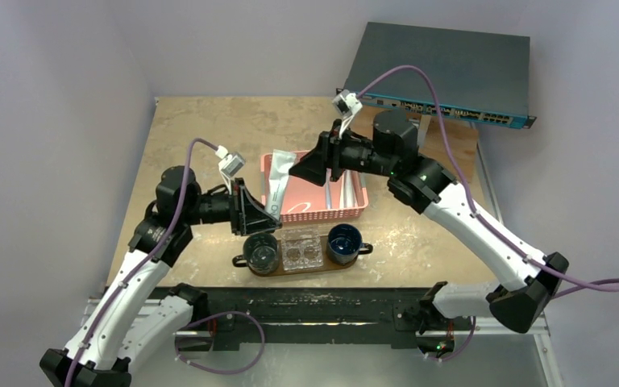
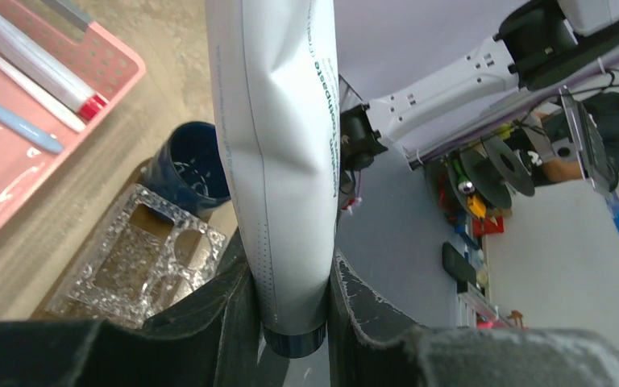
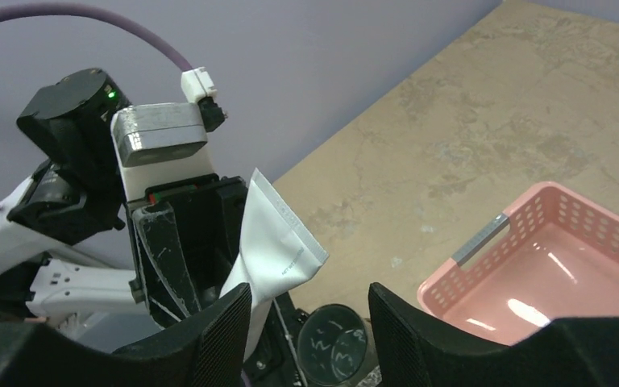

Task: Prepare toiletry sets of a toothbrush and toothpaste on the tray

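Though perhaps stone, tan table (image 1: 209, 129) meets lilac walls (image 1: 56, 89).

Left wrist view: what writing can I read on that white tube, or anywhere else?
"toothpaste": in green down the toothpaste held in the left gripper.
Smaller print beside it: too blurred to read.
Labels on the dark box at the back: too small to read.

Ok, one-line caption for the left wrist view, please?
The left gripper clamps the toothpaste near its cap, with a dark blue cup and pink basket behind.
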`<state>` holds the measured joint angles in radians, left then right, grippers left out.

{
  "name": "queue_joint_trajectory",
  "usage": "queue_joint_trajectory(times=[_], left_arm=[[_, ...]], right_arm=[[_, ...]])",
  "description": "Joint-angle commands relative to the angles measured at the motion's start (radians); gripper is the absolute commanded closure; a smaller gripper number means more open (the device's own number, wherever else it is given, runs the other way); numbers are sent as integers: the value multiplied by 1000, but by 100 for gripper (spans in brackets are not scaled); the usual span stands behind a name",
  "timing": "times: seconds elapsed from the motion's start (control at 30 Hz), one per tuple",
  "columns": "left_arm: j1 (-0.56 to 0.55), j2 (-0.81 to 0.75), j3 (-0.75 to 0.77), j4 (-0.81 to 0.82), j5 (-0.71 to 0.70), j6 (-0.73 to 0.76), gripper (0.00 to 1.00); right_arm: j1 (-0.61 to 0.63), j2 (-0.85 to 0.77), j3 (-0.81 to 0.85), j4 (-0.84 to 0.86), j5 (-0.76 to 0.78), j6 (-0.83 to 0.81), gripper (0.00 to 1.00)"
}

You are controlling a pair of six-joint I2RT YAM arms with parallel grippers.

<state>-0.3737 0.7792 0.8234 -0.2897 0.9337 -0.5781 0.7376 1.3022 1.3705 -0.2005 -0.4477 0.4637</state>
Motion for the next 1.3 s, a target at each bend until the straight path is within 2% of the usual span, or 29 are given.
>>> queue_joint_trajectory(times=[0.0,0.23,0.33,0.5,0.63,0.93,1.27], left_arm=[[-2,-37,33,-74,128,115,100],[-7,-63,30,-89,244,115,100],[-42,-61,31,-92,293,116,100],[-105,-29,78,-202,300,194,100],[-129,-14,90,-215,315,196,100],[-164,24,118,-273,312,221,100],[-216,48,124,-328,290,264,100]], right_arm=[[-16,-52,92,-167,-97,-187,42],[-18,-53,161,-332,-213,-325,39],[-19,-47,188,-359,-266,-338,38],[-17,-39,223,-379,-397,-331,37],[-18,-31,240,-419,-427,-328,37],[-7,10,219,-476,-475,-315,40],[16,31,176,-483,-540,-323,52]])
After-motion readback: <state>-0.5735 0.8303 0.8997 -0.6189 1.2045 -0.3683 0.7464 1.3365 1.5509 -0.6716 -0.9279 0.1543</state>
